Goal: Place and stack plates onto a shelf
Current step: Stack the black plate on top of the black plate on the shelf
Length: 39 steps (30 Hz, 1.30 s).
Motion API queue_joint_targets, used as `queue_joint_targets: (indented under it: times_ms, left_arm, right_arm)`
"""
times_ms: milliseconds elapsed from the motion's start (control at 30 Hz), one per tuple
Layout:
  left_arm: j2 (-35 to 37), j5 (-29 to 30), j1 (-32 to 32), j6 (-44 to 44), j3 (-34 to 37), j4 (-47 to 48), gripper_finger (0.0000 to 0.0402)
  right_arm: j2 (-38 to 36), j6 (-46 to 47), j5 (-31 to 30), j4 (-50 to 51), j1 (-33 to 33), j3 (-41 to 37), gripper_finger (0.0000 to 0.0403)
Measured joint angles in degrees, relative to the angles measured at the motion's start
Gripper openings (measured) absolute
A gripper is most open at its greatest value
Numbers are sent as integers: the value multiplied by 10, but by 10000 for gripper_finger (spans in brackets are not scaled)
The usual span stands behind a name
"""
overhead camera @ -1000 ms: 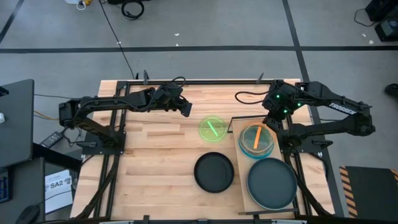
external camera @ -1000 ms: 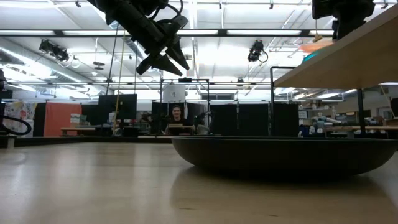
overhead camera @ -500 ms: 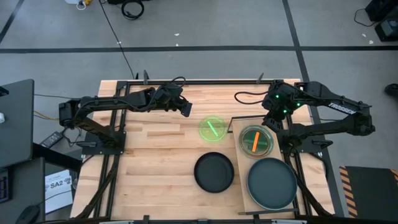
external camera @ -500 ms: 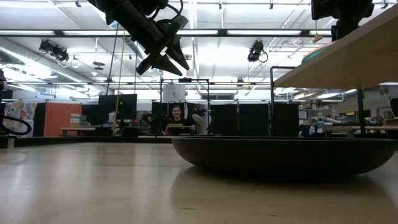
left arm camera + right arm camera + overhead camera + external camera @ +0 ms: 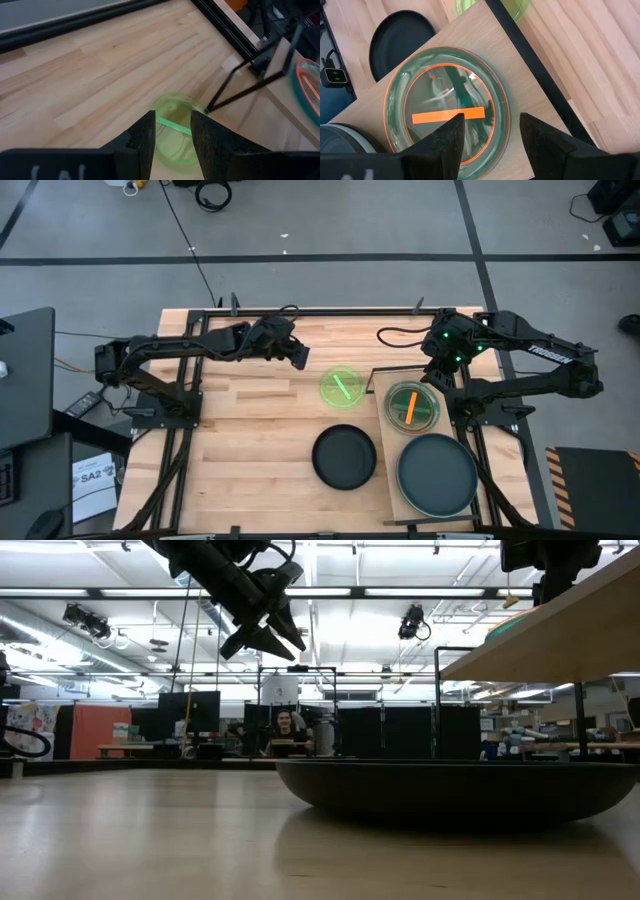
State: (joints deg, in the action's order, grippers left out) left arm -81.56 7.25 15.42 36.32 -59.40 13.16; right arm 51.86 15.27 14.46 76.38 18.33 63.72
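Note:
On the light-wood shelf (image 5: 391, 443) a stack of small translucent plates (image 5: 411, 406) lies flat, the orange-marked plate (image 5: 447, 107) on top. My right gripper (image 5: 495, 145) hangs open just above the stack's far edge, touching nothing. Nearer on the shelf rests a large dark plate (image 5: 437, 476) with a pale rim. A lime green plate (image 5: 343, 388) and a black plate (image 5: 344, 457) lie on the tabletop. My left gripper (image 5: 298, 356) hovers open above the table, left of the lime plate (image 5: 175, 137).
The shelf stands raised on thin black legs (image 5: 235, 87) at the table's right side. Black frame rails (image 5: 300, 311) run along the table's far edge. Bare butcher-block tabletop (image 5: 250, 440) stretches left of the black plate. People sit in the room behind (image 5: 285, 730).
My right gripper has opened and let go of the orange plate. The plate stood tilted above the stack a second ago and now lies flat on top of it. Both arms have kept their places.

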Motion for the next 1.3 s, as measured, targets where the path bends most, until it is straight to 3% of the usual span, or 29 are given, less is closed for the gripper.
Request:
queue_joint_targets:
  times_ms: [533, 1000, 1300]
  left_arm:
    - [-10, 0, -106, 45, 0, -1, 131]
    - [-108, 0, -245, 195, 0, -1, 130]
    - [-173, 0, -292, 262, 0, -8, 130]
  right_arm:
    - [0, 0, 0, 0, 0, 0, 195]
    - [0, 0, 0, 0, 0, 0, 195]
    - [0, 0, 0, 0, 0, 0, 195]
